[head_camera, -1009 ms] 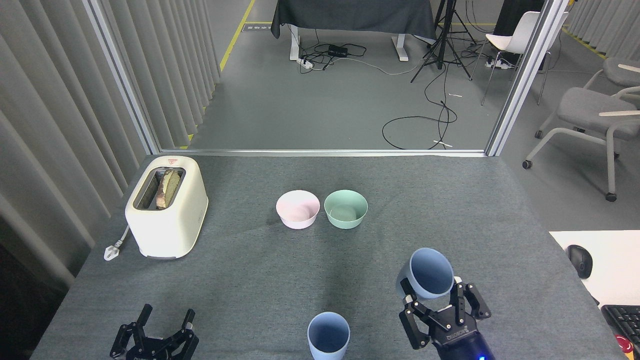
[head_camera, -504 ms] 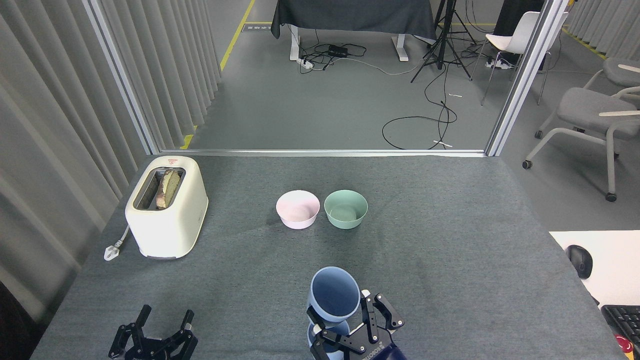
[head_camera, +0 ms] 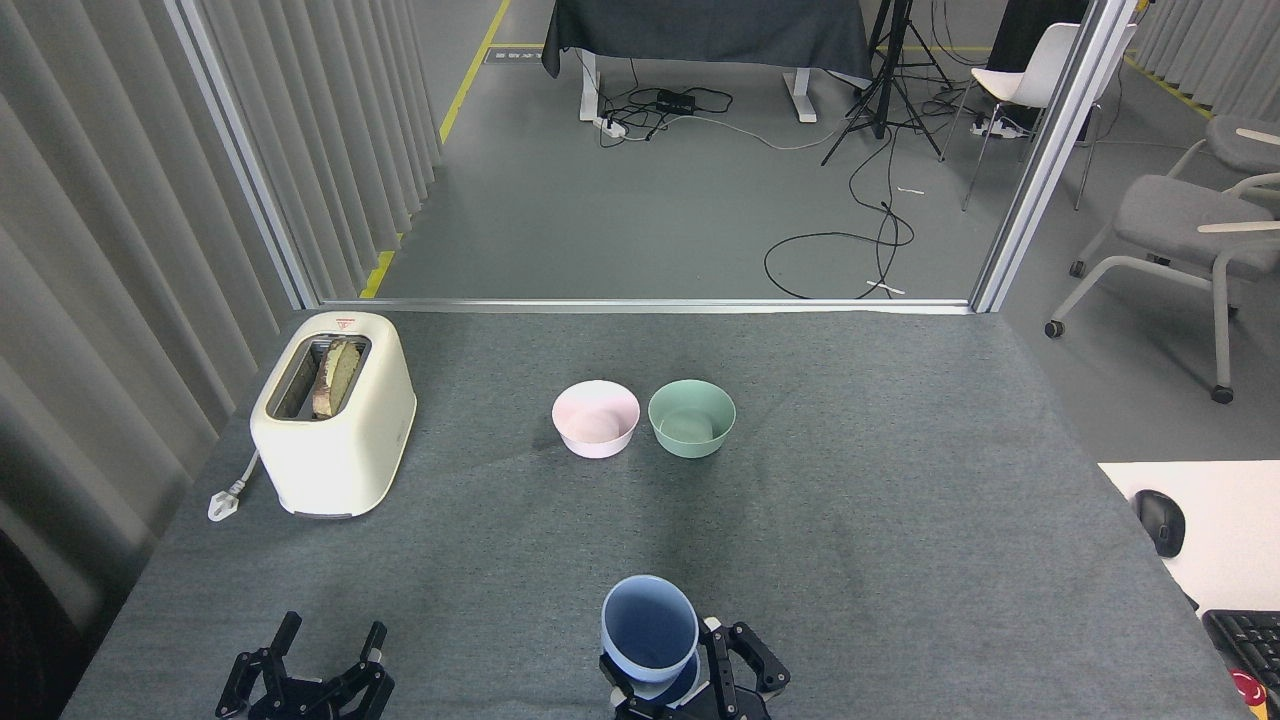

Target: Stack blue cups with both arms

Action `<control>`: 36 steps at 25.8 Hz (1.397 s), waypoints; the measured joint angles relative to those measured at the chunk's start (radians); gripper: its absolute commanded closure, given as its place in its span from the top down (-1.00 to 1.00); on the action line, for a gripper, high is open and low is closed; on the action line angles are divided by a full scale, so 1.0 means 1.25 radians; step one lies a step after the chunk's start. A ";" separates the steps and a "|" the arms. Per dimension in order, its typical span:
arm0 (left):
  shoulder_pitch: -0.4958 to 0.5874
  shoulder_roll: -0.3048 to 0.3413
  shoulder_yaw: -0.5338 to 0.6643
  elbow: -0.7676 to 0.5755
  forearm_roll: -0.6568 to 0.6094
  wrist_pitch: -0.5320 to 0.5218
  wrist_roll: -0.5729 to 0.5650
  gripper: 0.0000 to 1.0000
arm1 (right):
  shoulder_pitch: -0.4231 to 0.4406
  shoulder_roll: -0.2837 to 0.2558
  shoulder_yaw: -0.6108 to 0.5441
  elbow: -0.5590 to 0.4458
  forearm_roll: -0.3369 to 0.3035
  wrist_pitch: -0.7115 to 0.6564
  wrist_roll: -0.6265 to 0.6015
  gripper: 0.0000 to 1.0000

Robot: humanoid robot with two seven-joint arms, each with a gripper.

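At the very bottom of the view, our right gripper [head_camera: 662, 678] has its fingers [head_camera: 745, 655] closed around the upper blue cup [head_camera: 649, 627], holding it by the lower wall with its mouth open toward us. Directly beneath it, a second blue cup [head_camera: 686, 688] shows only as a sliver of pale rim at the held cup's base; most of the upper cup is above its rim, though we cannot tell whether the base reaches inside at all, or how deep, because our fingers and the held cup cover most of it. Both cups are on the near side of the pink bowl [head_camera: 595, 418], close to the near edge of the grey table [head_camera: 900, 480].

Our left gripper [head_camera: 308, 665] is also at the near edge, well to the left of the cups and nearer than the toaster [head_camera: 333, 425]. Its fingers are spread apart with nothing between them.

Farther out, the pink bowl stands near the middle of the table, and a mint green bowl [head_camera: 691, 418] sits just beside it on its right, the two rims almost touching. The cream toaster stands well to the left of the pink bowl, with a slice of bread [head_camera: 336, 376] in its slot and a white plug [head_camera: 222, 500] lying on the cloth at its near left corner.
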State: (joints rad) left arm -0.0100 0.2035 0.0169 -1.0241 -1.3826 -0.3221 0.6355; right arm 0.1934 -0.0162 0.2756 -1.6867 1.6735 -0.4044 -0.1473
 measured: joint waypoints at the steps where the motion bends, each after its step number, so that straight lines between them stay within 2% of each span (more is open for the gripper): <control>1: 0.000 0.000 0.000 0.000 0.000 0.000 0.000 1.00 | 0.001 0.000 -0.005 0.000 0.000 0.001 0.000 -0.38; 8: -0.001 0.002 0.000 0.002 -0.001 -0.001 0.001 1.00 | 0.001 -0.004 -0.025 0.004 -0.003 0.004 0.002 -0.32; 9: -0.001 0.002 0.000 0.002 -0.001 -0.001 0.001 1.00 | 0.001 -0.004 -0.025 0.005 -0.003 0.004 0.002 -0.09; 11: -0.001 0.003 0.000 0.002 -0.001 -0.001 0.001 1.00 | 0.000 -0.005 -0.026 0.006 -0.003 0.006 0.002 1.00; 20: -0.001 0.002 0.000 0.002 0.000 -0.004 0.001 1.00 | -0.018 0.001 -0.043 -0.007 -0.008 0.026 -0.008 1.00; 23: -0.001 0.000 0.000 0.003 0.000 -0.004 0.001 1.00 | -0.044 0.009 -0.108 -0.030 -0.017 0.038 -0.033 1.00; 26: -0.001 -0.001 -0.001 0.003 0.001 -0.004 0.001 1.00 | -0.056 0.009 -0.222 -0.008 -0.021 0.093 -0.050 1.00; 28: 0.003 0.000 -0.002 0.000 0.000 -0.005 0.001 1.00 | -0.033 0.007 -0.286 0.024 -0.023 0.120 -0.070 1.00; 31: 0.018 0.001 -0.003 -0.008 0.000 -0.006 0.001 1.00 | 0.044 0.001 -0.337 0.053 -0.022 0.142 -0.142 1.00; 36: 0.079 0.003 0.004 -0.066 0.005 -0.007 0.000 1.00 | 0.118 -0.023 -0.345 0.069 -0.027 0.196 -0.222 1.00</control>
State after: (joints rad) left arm 0.0893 0.2071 0.0219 -1.1064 -1.3768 -0.3305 0.6352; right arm 0.3404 -0.0452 -0.1553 -1.6006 1.6401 -0.1600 -0.4247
